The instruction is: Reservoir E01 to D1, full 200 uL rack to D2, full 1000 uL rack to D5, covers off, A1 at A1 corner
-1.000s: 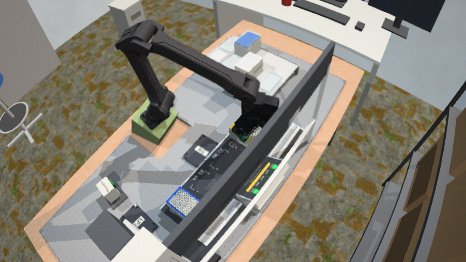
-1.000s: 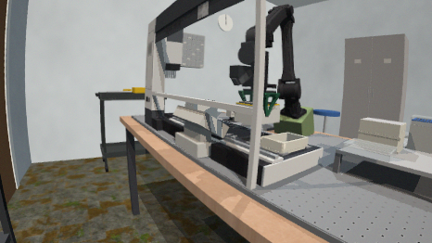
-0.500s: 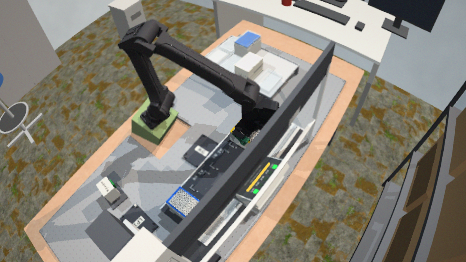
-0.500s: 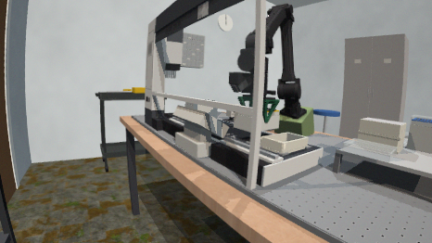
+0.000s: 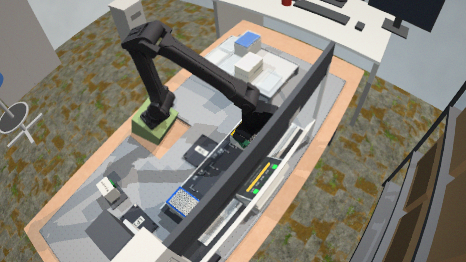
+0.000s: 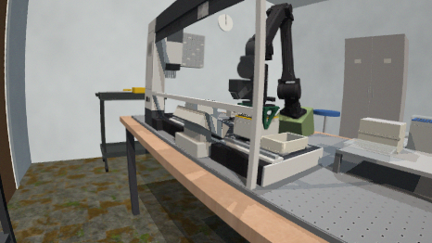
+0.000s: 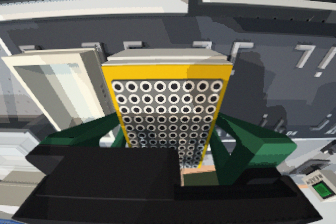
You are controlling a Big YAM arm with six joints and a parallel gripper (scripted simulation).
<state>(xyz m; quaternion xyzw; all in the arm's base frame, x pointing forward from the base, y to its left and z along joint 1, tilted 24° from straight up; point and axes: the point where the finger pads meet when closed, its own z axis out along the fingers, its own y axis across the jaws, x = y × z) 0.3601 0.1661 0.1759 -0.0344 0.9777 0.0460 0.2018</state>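
My gripper [image 7: 167, 111] [image 5: 243, 138] [image 6: 265, 115], with green fingers, is shut on a yellow tip rack [image 7: 165, 105] [image 6: 244, 126] full of pale-ringed tips, with no cover on it. It holds the rack by its long sides, low at the deck position just right of the one-well reservoir [image 7: 57, 85] [image 6: 285, 143], which sits open and empty in its brackets. I cannot tell whether the rack touches the deck. A blue tip rack [image 5: 182, 201] with no cover sits at the deck's near end in the top view.
The handler's dark gantry bar [image 5: 280, 120] crosses in front of the deck, and its white post [image 6: 257, 79] stands close by. The shelf [image 5: 280, 77] carries a blue-topped covered item [image 5: 248, 40] and stacked pale blocks [image 5: 249, 66]. Empty bracketed positions [image 7: 300, 65] lie to the right.
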